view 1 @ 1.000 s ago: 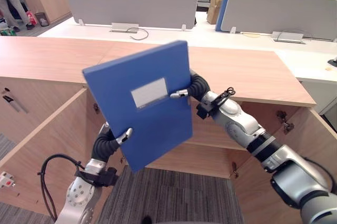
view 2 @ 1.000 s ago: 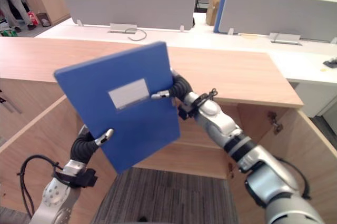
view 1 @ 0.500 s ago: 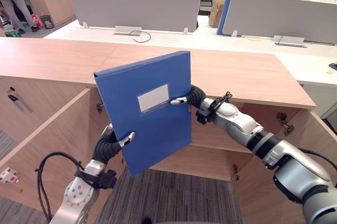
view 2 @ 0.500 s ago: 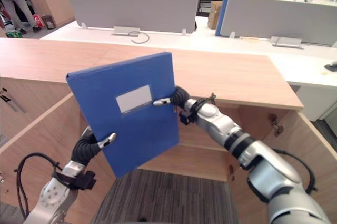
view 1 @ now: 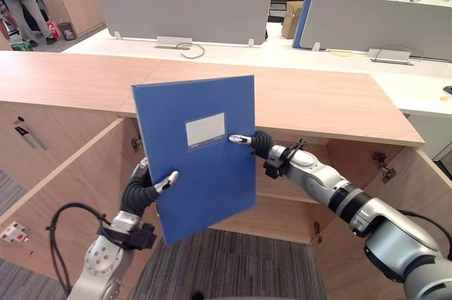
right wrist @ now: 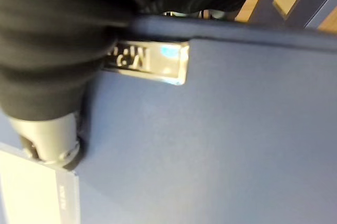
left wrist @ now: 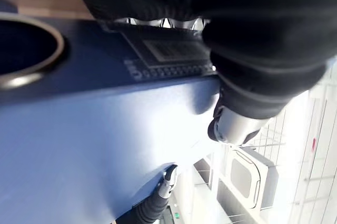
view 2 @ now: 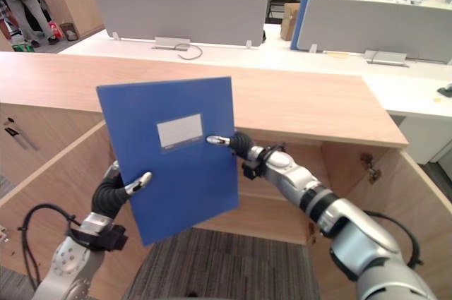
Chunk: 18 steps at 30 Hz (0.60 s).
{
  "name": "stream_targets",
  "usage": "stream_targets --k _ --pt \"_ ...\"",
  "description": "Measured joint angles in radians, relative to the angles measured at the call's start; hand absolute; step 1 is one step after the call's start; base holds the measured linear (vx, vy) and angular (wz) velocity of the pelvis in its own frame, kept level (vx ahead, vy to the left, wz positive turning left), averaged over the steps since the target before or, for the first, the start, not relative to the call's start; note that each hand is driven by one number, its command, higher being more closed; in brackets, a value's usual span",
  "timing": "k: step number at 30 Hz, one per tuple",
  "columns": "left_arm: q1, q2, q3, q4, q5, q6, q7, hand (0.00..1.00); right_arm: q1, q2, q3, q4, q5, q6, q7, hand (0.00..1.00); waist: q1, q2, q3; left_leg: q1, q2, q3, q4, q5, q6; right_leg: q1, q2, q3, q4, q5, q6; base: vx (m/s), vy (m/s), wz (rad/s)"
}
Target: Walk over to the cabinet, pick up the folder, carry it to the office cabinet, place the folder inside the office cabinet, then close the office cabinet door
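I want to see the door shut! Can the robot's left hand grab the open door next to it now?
Probably not yet. The left hand is pinching the blue folder at its left edge, so it is busy, though the open door stands close beside it.

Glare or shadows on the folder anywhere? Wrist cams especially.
Right wrist view: bright glint on the silver plate at the edge of the folder; right robot hand shades the face beside it. Left wrist view: metal ring glints, left robot hand casts a shadow on the folder. Left eye view: folder evenly lit, no glare.
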Motion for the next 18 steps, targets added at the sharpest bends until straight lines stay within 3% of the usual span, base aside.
stream_targets --k 2,3,4,5,7,9,12,18 --pt "-0.003 -0.022 -0.012 0.111 -0.087 0.007 -0.049 0.0 0.013 -0.009 -0.011 -0.03 -0.158 0.0 -0.013 1.0 -0.002 0.0 0.0 -0.002 0.005 0.007 0.0 0.0 0.0 -0.006 0.004 0.007 0.001 0.001 -0.001 -0.01 -0.007 -0.12" --pt "-0.004 -0.068 -0.017 0.204 -0.141 0.034 -0.08 0.0 0.043 -0.001 -0.051 -0.076 -0.352 -0.008 -0.035 1.0 -0.002 0.0 -0.001 -0.009 0.01 0.015 0.0 0.0 0.0 -0.019 0.009 0.017 0.002 0.003 -0.004 -0.02 -0.015 -0.19" --pt "-0.004 -0.089 -0.02 0.245 -0.144 0.043 -0.09 0.0 0.055 0.006 -0.071 -0.094 -0.424 -0.013 -0.039 1.0 -0.002 0.0 -0.002 -0.013 0.012 0.019 0.0 0.001 -0.001 -0.026 0.011 0.021 0.003 0.004 -0.006 -0.02 -0.018 -0.22" --pt "-0.003 -0.132 -0.026 0.327 -0.146 0.07 -0.104 0.0 0.076 0.023 -0.094 -0.122 -0.585 -0.03 -0.045 1.0 -0.005 0.0 -0.002 -0.016 0.016 0.027 0.0 0.001 -0.001 -0.031 0.014 0.026 0.003 0.006 -0.009 -0.01 -0.013 -0.15" --pt "-0.004 -0.179 -0.03 0.441 -0.144 0.097 -0.116 0.0 0.098 0.044 -0.095 -0.133 -0.749 -0.046 -0.045 1.0 -0.015 -0.001 -0.002 -0.013 0.019 0.03 0.0 0.001 -0.001 -0.03 0.016 0.028 0.003 0.006 -0.009 0.0 -0.022 -0.08" --pt "-0.017 -0.218 -0.028 0.571 -0.144 0.125 -0.135 0.0 0.133 0.075 -0.096 -0.134 -0.951 -0.09 -0.056 1.0 -0.019 -0.001 -0.002 -0.013 0.024 0.031 0.0 0.001 -0.001 -0.031 0.02 0.029 0.003 0.007 -0.01 0.0 0.0 0.0" --pt "-0.056 -0.279 0.017 0.799 -0.142 0.161 -0.14 0.0 0.189 0.111 -0.096 -0.133 -1.169 -0.138 -0.084 1.0 -0.024 -0.001 -0.001 -0.011 0.027 0.032 0.0 0.003 -0.005 -0.031 0.025 0.031 0.004 0.007 -0.012 -0.01 -0.004 -0.01" --pt "-0.055 -0.294 0.253 1.064 -0.103 0.181 -0.062 0.0 0.228 0.099 -0.08 -0.03 -1.371 -0.205 -0.119 1.0 -0.031 -0.005 0.018 -0.007 0.029 0.034 0.0 0.0 -0.017 -0.034 0.028 0.038 0.006 0.007 -0.012 -0.04 0.005 -0.02"
